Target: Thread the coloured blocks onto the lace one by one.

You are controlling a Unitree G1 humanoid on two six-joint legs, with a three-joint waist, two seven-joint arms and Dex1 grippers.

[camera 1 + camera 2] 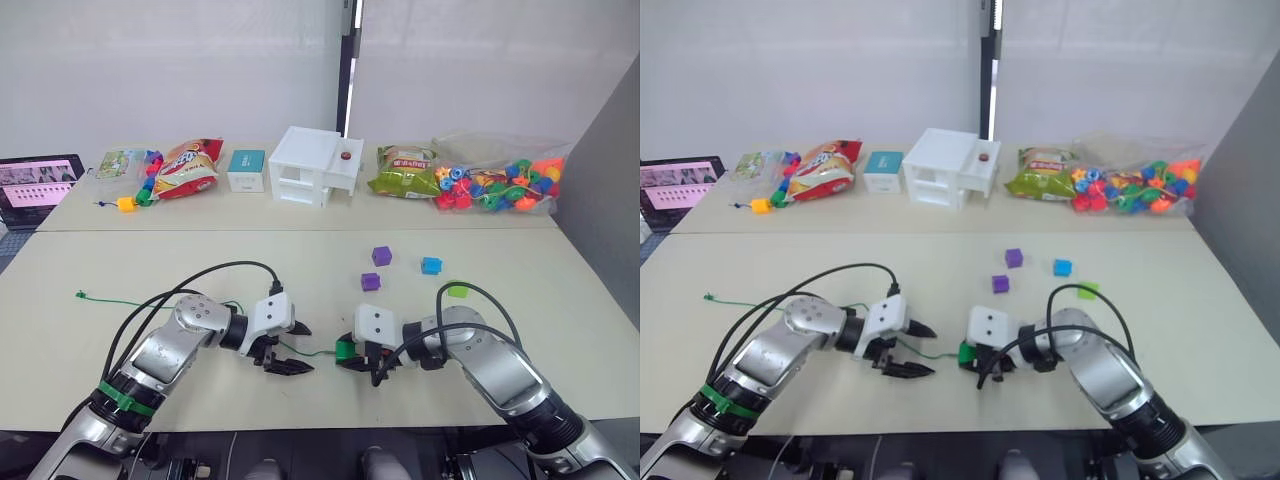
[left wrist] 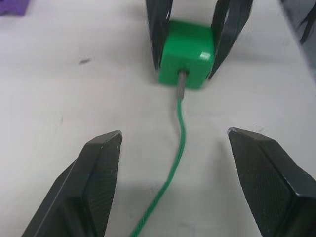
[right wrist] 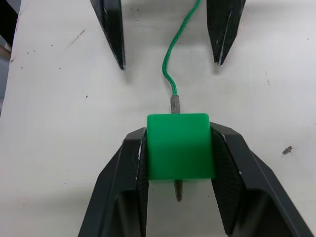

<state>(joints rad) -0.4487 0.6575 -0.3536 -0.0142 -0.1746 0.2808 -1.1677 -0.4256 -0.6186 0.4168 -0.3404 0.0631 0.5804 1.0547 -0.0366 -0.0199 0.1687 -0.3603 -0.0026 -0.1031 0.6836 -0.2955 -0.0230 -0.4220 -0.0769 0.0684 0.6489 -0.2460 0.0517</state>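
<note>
Lace axis: the lace [image 3: 174,57] runs across the table [image 1: 200,260] from the left gripper [image 2: 175,163] toward the right gripper [image 3: 180,163]; its stiff grey tip [image 3: 175,104] enters the dark green block [image 3: 180,145] and pokes out the far side.
Lace appearance: thin green cord, gently curved (tail trailing off to the robot's left).
Right gripper: clenched on the block's two sides.
Left gripper: released, fingers spread either side of the cord, not touching it.
Other blocks: two purple [image 1: 381,256] [image 1: 370,282], blue [image 1: 431,265], light green [image 1: 457,290], loose beyond the grippers.
</note>
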